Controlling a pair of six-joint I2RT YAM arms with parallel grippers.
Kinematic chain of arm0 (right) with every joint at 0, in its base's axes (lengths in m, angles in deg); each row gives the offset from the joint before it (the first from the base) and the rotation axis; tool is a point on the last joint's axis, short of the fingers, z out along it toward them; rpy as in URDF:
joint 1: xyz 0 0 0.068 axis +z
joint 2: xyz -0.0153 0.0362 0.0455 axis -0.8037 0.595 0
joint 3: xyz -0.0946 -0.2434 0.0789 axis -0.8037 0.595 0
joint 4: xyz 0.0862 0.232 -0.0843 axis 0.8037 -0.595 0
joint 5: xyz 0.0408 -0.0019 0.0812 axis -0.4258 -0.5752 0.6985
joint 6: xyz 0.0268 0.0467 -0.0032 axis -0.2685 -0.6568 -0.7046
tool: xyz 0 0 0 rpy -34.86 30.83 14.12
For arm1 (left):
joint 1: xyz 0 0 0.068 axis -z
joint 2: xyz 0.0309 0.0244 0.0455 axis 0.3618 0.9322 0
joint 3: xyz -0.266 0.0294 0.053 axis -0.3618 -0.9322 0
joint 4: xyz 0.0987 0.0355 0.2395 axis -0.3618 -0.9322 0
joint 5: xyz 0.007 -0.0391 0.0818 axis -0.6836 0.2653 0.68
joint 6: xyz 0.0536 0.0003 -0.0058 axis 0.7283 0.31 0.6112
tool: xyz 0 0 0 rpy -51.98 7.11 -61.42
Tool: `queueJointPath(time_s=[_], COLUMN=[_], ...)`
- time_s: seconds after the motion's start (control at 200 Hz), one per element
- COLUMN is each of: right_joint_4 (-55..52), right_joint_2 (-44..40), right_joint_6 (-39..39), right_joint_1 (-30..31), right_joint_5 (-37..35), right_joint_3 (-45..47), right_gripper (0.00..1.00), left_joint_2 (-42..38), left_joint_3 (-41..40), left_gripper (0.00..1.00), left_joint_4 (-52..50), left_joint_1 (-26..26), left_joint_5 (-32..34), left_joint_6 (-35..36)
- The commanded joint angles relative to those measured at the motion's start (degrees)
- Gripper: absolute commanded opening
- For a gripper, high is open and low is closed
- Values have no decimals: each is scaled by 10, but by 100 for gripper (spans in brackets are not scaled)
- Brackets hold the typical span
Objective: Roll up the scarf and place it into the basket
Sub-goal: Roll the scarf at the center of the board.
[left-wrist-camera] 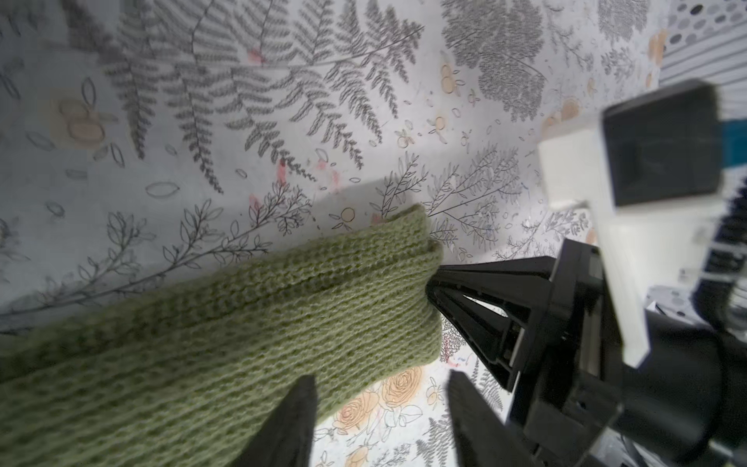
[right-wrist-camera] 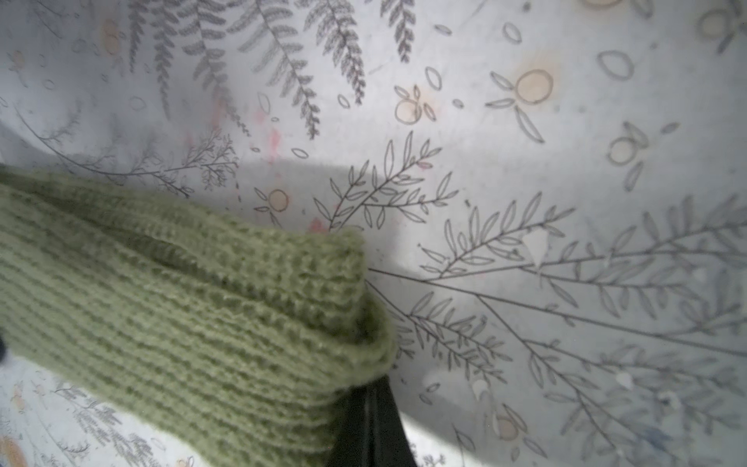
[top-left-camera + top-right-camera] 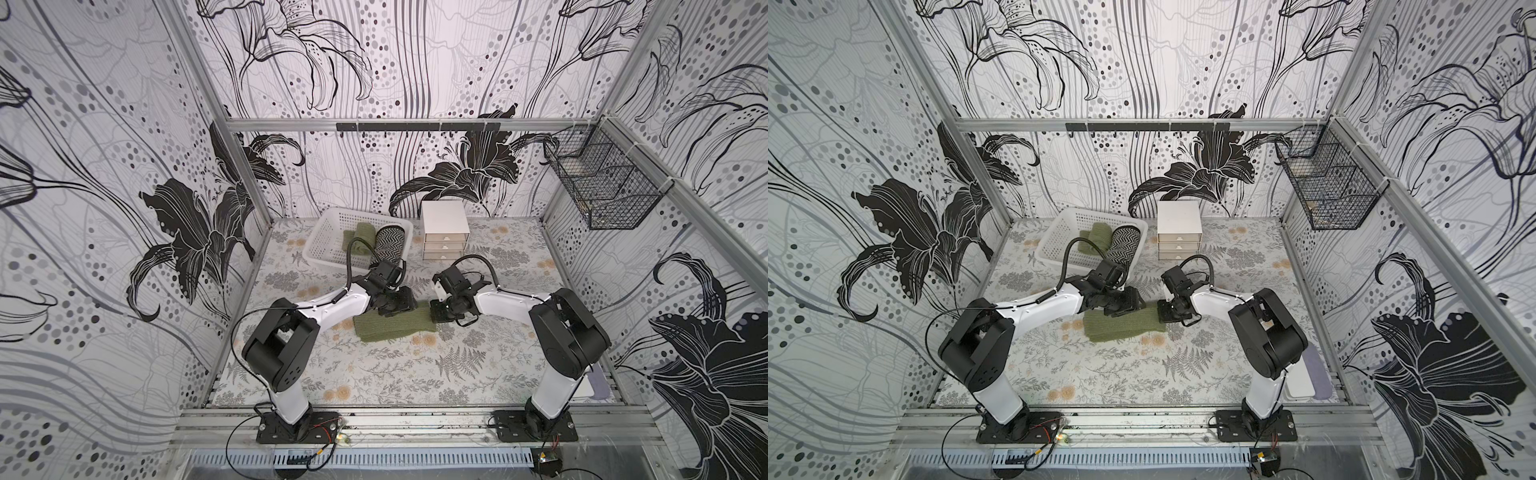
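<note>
In both top views the green knitted scarf [image 3: 390,326] [image 3: 1121,328] lies as a folded band flat on the flowered desk [image 3: 374,374]. It is on my side of the small drawer unit [image 3: 445,230] [image 3: 1179,226] and well apart from it. The white basket [image 3: 322,243] [image 3: 1054,241] stands just beside the drawer unit, to its left, with a green roll [image 3: 359,235] and a black-and-white zigzag roll [image 3: 390,245] inside. My left jaws hang over the scarf's right half, at the edge that faces the drawer unit. My right jaws meet the scarf's right end. From up here I cannot tell how wide either pair stands.

In the left wrist view my left jaws stand apart. One prong lies over the scarf [image 1: 242,343] and the other over bare desk, with the scarf's long edge running between them, not squeezed. Across the cloth, my right jaws come to a point on the scarf's short end.

In the right wrist view my right jaws are closed. The end of the scarf [image 2: 182,323] is pinched between them, its edge curled up at the bite. The rest of the band runs away from them, flat on the desk.
</note>
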Motion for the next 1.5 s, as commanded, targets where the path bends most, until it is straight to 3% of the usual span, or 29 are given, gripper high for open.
queueJointPath(time_s=[0.0,0.04,0.085,0.34,0.521,1.081,1.126,1.231,1.326,1.497], right_joint_4=[-28,-34,-40,-83,-103,-107,-118,-111,-101,-85], right_joint_2=[-33,-45,-53,-140,-182,-156,-152,-163,-184,-194], right_joint_6=[-5,-4,-4,0,6,-16,-20,-37,-52,-63], right_joint_1=[-3,-3,-3,-13,-31,-33,-33,-34,-34,-34], right_joint_5=[-11,-17,-23,-49,-52,12,-7,-17,-22,-18], right_joint_3=[29,36,44,92,103,63,62,94,126,152], right_gripper=[0,0,0,0,0,0,17,39,45,45], left_joint_2=[30,40,51,93,103,150,148,139,137,141], left_joint_3=[23,38,53,87,91,69,68,64,62,59], left_gripper=[24,9,5,2,2,3,3,3,3,3], left_joint_4=[2,-5,-13,6,-3,84,83,81,78,79], left_joint_1=[27,39,55,100,101,101,101,100,101,101], left_joint_5=[22,33,47,67,89,50,51,54,55,50], left_joint_6=[22,34,45,73,78,83,83,82,84,84])
